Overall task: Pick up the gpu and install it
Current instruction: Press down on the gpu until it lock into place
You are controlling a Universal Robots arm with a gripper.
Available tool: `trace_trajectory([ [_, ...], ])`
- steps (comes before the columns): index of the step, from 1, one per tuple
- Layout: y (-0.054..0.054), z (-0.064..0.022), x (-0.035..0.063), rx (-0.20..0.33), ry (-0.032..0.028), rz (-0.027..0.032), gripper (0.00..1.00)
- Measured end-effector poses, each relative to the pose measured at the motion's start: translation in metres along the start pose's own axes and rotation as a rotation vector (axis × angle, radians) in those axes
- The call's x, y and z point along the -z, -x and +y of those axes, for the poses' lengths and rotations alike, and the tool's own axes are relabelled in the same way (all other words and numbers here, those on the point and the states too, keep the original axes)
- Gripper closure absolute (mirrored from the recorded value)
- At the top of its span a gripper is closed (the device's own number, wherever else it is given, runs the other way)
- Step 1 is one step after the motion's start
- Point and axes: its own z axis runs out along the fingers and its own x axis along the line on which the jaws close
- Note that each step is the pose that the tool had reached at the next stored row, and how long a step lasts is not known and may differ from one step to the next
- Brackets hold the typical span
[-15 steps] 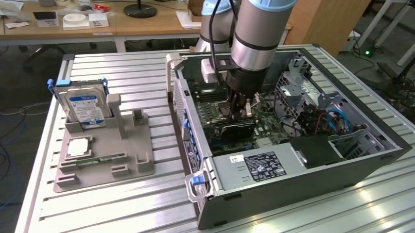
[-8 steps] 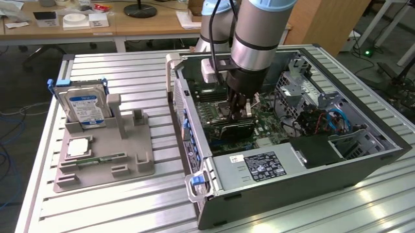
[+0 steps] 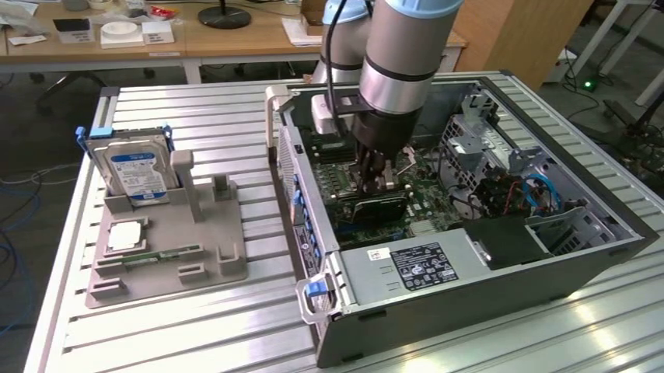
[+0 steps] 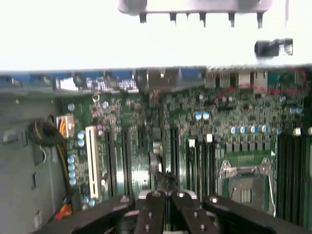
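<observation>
surface: ribbed alu table | on it: open PC case at exterior view's right | grey parts holder at left w/ hard drive upright in it

One robot arm with one gripper is counted above one open computer case, in which one motherboard, one power supply and one gpu are seen. On the gray holder, of which one is present, one hard drive and one memory stick are counted. One slatted table is counted beneath.
</observation>
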Motion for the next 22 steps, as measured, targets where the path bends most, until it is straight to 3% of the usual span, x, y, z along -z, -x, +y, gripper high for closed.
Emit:
trace_trajectory([
  [3, -0.0002, 0.0027, 0.0, 0.0, 0.0014, 0.0, 0.9],
  [5, -0.0004, 0.0035, 0.0001, -0.001, 0.0129, 0.0017, 0.9],
  [6, -0.0004, 0.0037, 0.0001, -0.001, 0.0236, 0.0025, 0.9],
  [7, -0.0004, 0.004, 0.0001, -0.002, 0.0382, 0.0035, 0.9],
  [22, -0.0005, 0.0024, 0.0, -0.017, 0.3097, 0.0225, 0.9],
])
